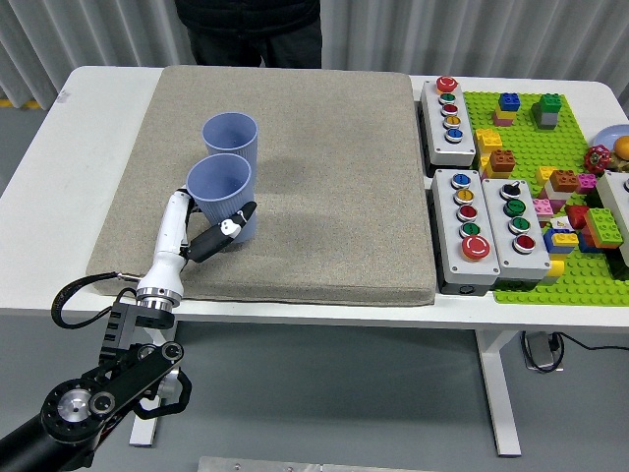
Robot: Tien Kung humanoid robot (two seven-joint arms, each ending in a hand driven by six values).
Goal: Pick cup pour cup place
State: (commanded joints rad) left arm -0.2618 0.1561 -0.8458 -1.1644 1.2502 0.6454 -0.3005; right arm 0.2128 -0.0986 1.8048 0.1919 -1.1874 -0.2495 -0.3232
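1. One landmark serves me for everything here: the grey mat (324, 177) covering most of the white table (59, 167). Both cups stand on the mat's left half, and the button boxes (472, 221) and the green brick board (570, 197) lie off its right edge, well apart from the work.

2. My left arm comes up from below the mat's near-left corner; I see no right arm at all, so the left is the only one placed to act.

3. The held cup (221, 195) is on the mat's left side, nearer the front edge than the other. It looks upright, mouth open to the camera; I cannot tell whether its base rests on the mat or is just clear of it.

4. The second cup (230, 141) stands upright directly behind it, toward the mat's far edge, so close that the two rims overlap in my view. I cannot say whether they touch.

5. My left hand (211, 236) has its fingers curled around the held cup's lower wall, the white thumb side on the left, dark fingertips (236, 221) wrapping the front right.

6. Judgement: the pour turns on that line. The target lies straight beyond the held cup, so I would tip it away from me, toward the mat's far edge.
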